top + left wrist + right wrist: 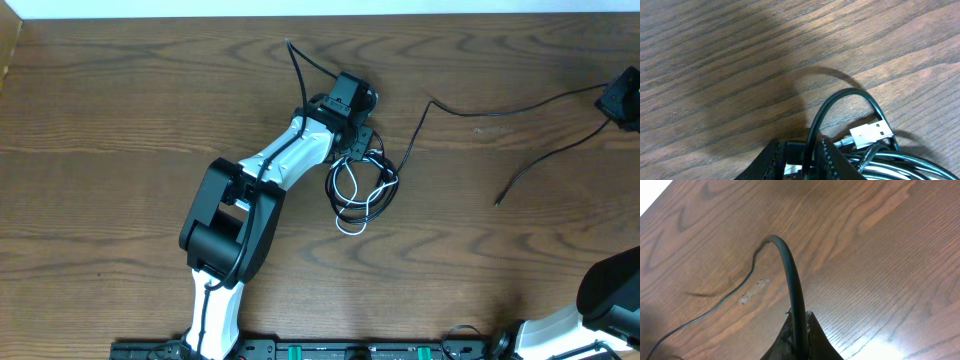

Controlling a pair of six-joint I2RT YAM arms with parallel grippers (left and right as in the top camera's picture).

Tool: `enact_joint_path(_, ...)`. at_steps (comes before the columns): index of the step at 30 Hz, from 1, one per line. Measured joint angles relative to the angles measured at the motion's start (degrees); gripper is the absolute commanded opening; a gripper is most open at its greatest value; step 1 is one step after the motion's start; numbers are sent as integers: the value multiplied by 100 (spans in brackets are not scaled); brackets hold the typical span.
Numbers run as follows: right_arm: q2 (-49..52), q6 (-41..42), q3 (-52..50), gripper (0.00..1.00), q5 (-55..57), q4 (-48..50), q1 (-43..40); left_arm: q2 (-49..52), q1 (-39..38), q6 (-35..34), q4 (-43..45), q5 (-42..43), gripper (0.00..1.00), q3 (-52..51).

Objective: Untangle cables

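In the middle of the wooden surface [120, 110], the left tool [803, 156] pinches a tangle of thin black and white cables [384, 186]. Near the right edge, the right tool [800, 330] grips a long thin black cable [793, 280].

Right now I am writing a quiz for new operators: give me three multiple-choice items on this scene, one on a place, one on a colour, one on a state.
1. Where does the tangled bundle of cables lie?
A. at the right edge
B. near the middle of the table, at the left gripper
C. at the near left corner
2. What colour is the USB plug in the bundle?
A. white
B. red
C. blue
3. How is the right gripper?
A. open, empty
B. shut on the black cable
C. out of view

Answers: 1 B, the overhead shows it there; 2 A, the left wrist view shows it white; 3 B, the right wrist view shows the cable clamped.
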Motion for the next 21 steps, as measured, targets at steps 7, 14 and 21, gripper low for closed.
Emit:
enact_joint_path(7,0,-46,0,1,-87,-7,0,48,2,-15,0,-15,13,0)
enact_joint_path(14,0,-103,0,1,-144,-17,0,131,24,2,-24,-275,7,2)
enact_joint_path(21,0,-107,0,1,-275,138,96,-466,308,-2,-527,-494,7,-7)
